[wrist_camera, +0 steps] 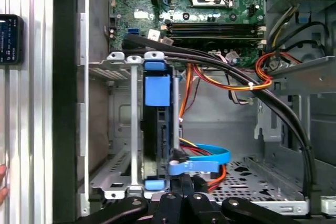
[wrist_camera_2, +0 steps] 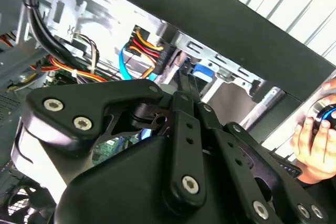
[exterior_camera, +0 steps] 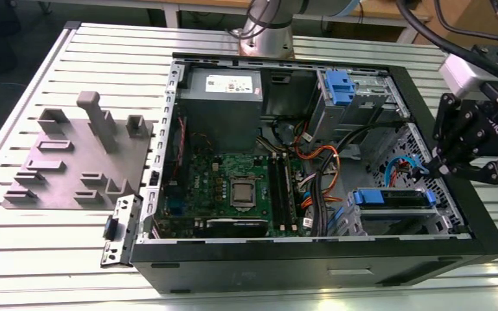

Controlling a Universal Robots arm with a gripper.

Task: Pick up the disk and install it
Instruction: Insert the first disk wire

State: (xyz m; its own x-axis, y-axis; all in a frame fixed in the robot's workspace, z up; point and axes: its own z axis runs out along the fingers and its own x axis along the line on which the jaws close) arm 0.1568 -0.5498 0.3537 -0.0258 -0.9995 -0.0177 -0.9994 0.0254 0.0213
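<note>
An open computer case (exterior_camera: 318, 259) is laid on its side on a slatted metal tabletop (exterior_camera: 50, 233), and everything below is placed relative to that case. The disk (exterior_camera: 393, 197) in its blue carrier is seen seated in the silver drive cage (exterior_camera: 404, 223) at the case's front corner, close to the wall on the exterior view's right. In the first wrist view the disk (wrist_camera: 157, 90) is seen edge-on, slotted upright between the cage rails, with a light-blue data cable (wrist_camera: 202, 158) lying beside it. The gripper (exterior_camera: 443, 170) is held just over that wall of the case, beside the cage and apart from the disk. Nothing is seen held by it; the fingers are shut. Deeper inside the case, a green motherboard (exterior_camera: 231, 188) is seen, with a grey power supply box (exterior_camera: 223, 87) beyond it. Outside the case, on the exterior view's left, a grey fixture plate (exterior_camera: 76, 162) is laid on the tabletop. In the second wrist view, a person's hand (wrist_camera_2: 315, 140) is seen resting outside the case wall
</note>
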